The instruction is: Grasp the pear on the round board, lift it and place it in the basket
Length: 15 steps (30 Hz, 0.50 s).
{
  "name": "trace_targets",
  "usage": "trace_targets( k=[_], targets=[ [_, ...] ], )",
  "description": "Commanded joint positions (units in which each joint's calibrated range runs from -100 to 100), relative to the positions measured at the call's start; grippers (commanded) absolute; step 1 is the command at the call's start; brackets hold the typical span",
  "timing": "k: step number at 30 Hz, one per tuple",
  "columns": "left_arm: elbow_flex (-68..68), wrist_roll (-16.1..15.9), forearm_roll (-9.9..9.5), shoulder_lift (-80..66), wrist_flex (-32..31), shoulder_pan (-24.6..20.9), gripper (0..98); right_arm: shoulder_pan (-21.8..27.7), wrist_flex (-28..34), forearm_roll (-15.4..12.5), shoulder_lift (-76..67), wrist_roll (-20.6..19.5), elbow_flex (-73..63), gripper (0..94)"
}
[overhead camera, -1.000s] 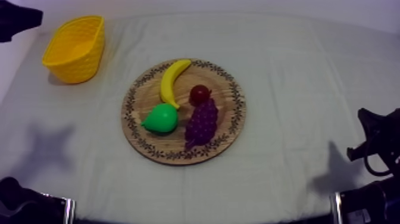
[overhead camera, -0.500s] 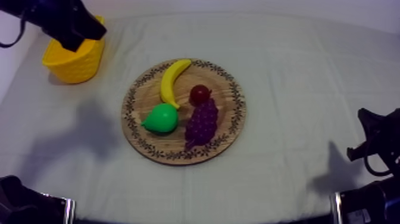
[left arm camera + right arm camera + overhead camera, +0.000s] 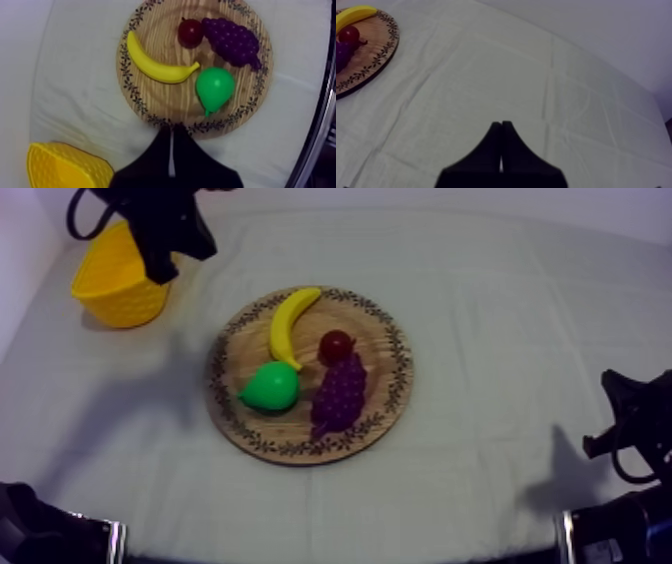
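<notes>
The pear point(image 3: 270, 387) lies on the round wooden board point(image 3: 398, 378), on the part of it nearest the yellow basket point(image 3: 115, 286), with its narrow end pointing out towards the patterned rim. On the board the banana point(image 3: 288, 323) curves along the far side, its lower tip just beside the pear. The small red fruit point(image 3: 335, 345) sits near the middle, touching the top of the bunch of grapes point(image 3: 340, 393), which lies just beside the pear on the side away from the basket. The board rests in the middle of the bench on the grey-white cloth point(image 3: 500, 308), and the basket stands upright near the far left corner, well apart from the board.

The left arm reaches in at the upper left, and the left hand point(image 3: 165, 266) hangs over the basket's rim on the side towards the board. From the left wrist, the left hand point(image 3: 171, 131) has its two black fingers pressed together into a narrow wedge with nothing between them; it points at the board's rim close to the pear point(image 3: 215, 87), with the basket point(image 3: 60, 167) off to one side.

The right hand point(image 3: 501, 125) is likewise closed on nothing, fingers together, above bare cloth, well apart from the board point(image 3: 371, 55).
</notes>
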Motion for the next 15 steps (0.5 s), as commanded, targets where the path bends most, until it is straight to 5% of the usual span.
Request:
trace_targets(
  k=[1, 12, 15],
  targets=[
    [-1.0, -1.0, 0.21, 1.2, 0.1, 1.4, 0.0, 0.0, 0.0, 0.0, 0.0, 0.0, 0.0, 0.4],
    [-1.1, -12.8, 0.87, 5.4, 0.1, 6.7, 0.0, 0.0, 0.0, 0.0, 0.0, 0.0, 0.0, 0.4],
    [-1.4, -13.8, 0.78, 6.1, 0.1, 6.7, 0.0, 0.0, 0.0, 0.0, 0.0, 0.0, 0.0, 0.4]
  ],
)
